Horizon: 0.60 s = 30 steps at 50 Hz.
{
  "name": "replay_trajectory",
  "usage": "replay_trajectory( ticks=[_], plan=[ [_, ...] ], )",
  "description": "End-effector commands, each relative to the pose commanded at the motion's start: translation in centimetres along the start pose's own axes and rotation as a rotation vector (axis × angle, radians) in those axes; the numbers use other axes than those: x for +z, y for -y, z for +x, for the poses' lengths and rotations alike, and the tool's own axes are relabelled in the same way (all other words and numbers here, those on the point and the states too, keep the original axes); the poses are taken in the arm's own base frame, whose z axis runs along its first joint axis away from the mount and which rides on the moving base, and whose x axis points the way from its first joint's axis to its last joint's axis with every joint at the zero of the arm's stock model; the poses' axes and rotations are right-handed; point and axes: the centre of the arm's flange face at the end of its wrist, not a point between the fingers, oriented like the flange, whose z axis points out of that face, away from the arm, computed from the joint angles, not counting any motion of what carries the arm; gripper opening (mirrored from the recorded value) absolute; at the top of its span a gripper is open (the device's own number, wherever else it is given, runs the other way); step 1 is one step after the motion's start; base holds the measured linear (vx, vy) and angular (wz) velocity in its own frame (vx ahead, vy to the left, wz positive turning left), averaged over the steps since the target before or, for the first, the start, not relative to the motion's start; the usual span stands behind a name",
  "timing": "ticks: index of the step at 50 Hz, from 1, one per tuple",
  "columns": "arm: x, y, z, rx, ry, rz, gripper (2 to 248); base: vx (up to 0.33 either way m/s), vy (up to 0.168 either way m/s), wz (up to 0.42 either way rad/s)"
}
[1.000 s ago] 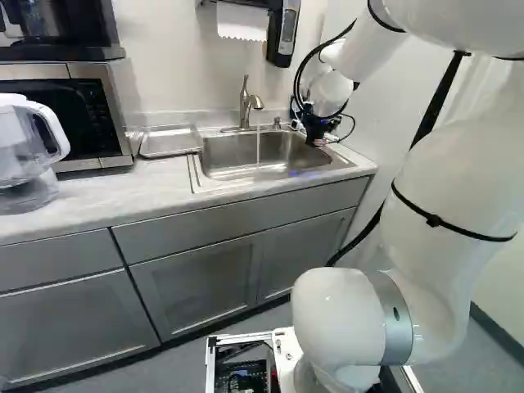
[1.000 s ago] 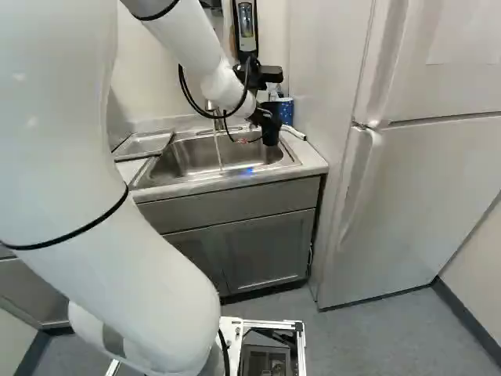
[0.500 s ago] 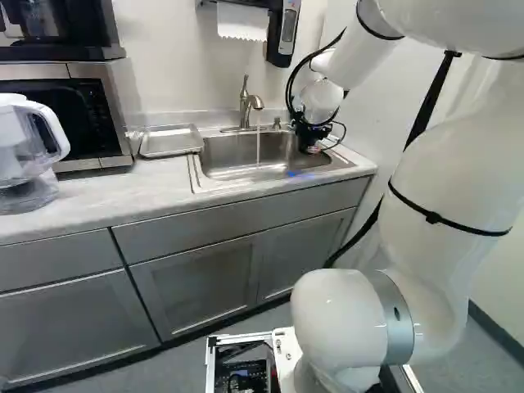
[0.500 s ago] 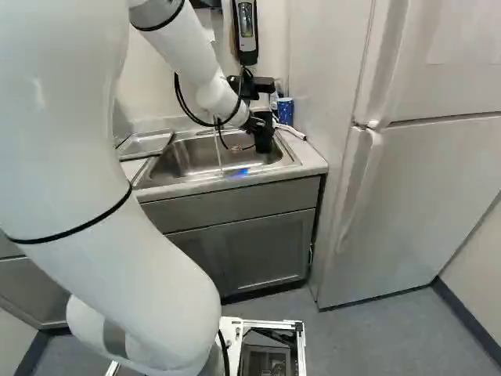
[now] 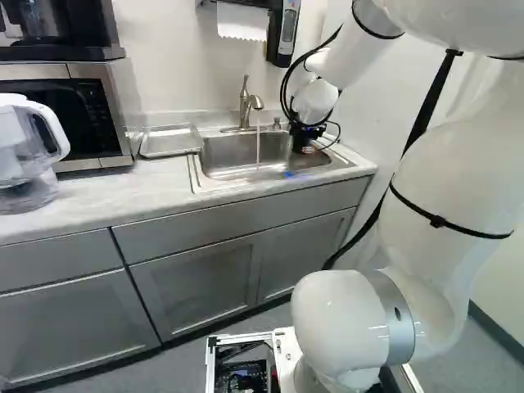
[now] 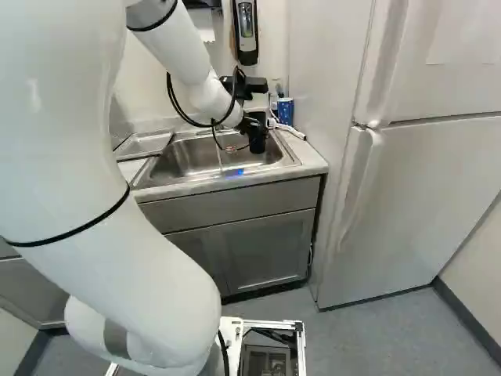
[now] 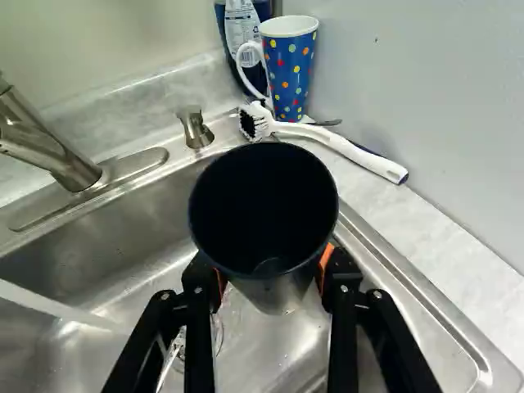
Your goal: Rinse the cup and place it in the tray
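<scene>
1. Tool: I have the tool [image 6: 247, 125] over the sink basin. In the wrist view, its two fingers close on the cup [image 7: 264, 205] from opposite sides, orange pads [image 7: 326, 259] against the wall.
2. Cup: It is dark inside, and its open mouth faces the wrist camera. I see it well apart from the water stream [image 5: 258, 149].
3. Sink [image 7: 123, 229]: The faucet [image 7: 74, 168] stands at the rear rim and discharges into the basin. A short metal fitting [image 7: 195, 131] stands beside it.
4. Sink corner: A white-handled brush [image 7: 352, 151] lies near a blue dotted mug [image 7: 293, 74]; a bottle [image 7: 242, 37] stands behind the mug.
5. Tray [image 5: 170, 142]: It rests on the counter [image 5: 98, 196], between the microwave [image 5: 123, 123] and the sink, apart from the cup.
</scene>
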Motion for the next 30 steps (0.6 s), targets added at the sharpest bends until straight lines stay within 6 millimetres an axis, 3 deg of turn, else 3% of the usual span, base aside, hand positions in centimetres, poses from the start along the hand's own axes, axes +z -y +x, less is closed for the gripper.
replay_trajectory(
  ticks=[30],
  plan=[
    [-0.02, 0.32, -0.14, -0.064, 0.013, 0.033, 123, 0.0, 0.0, 0.0]
  ],
)
